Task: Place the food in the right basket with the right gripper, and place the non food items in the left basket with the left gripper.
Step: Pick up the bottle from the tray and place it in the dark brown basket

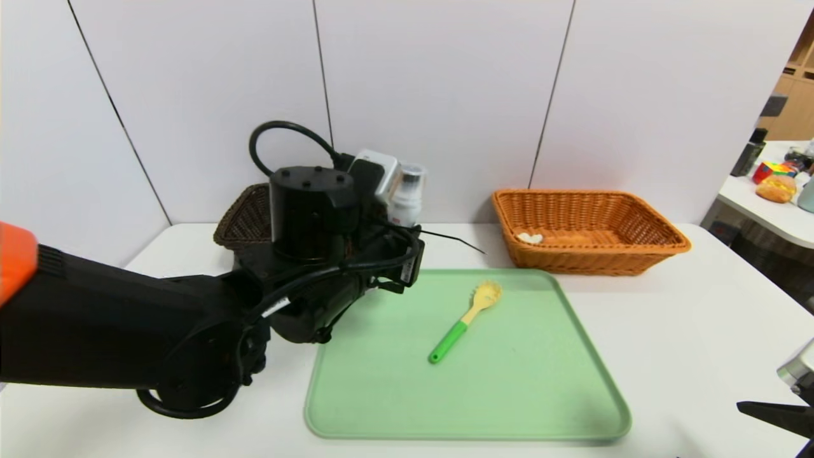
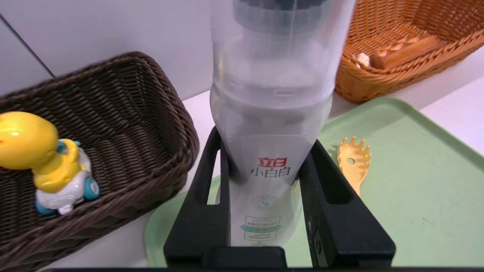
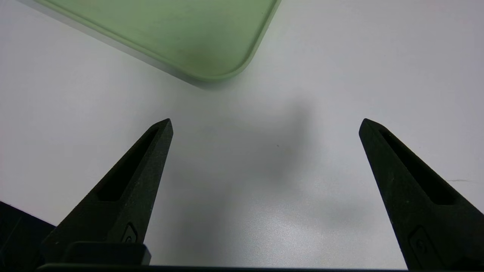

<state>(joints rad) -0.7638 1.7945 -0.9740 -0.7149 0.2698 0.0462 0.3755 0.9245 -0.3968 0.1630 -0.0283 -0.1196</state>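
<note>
**Me:** Bottle (image 2: 270,151) first, since it sits nearest: my left gripper (image 2: 264,196) is pinching it low on the body, one finger (image 2: 204,211) on each side of the label, and it is raised above the far left corner of the tray (image 2: 416,211).

**Partner:** How will it handle?

**Me:** Light, I'd judge, with smooth white plastic that could slip, and a clear cap that looks looser than the body. So the hold belongs where it is, on the stiff lower part, not on the cap. It stands tall above the fingers, so it may tip if swung fast.

**Partner:** And your other tool?

**Me:** My right gripper (image 3: 264,124) hangs parked over bare table just beside the tray's corner, spread wide, holding nothing.

**Partner:** What lies past the bottle?

**Me:** On the tray, a spoon (image 1: 466,318) with a green handle: stiff, thin and flat, best taken across the handle. Beyond it, to the left, the dark basket (image 2: 113,124) holds a yellow toy (image 2: 45,162). On the right, against the wall, is the orange basket (image 1: 585,229).
</note>
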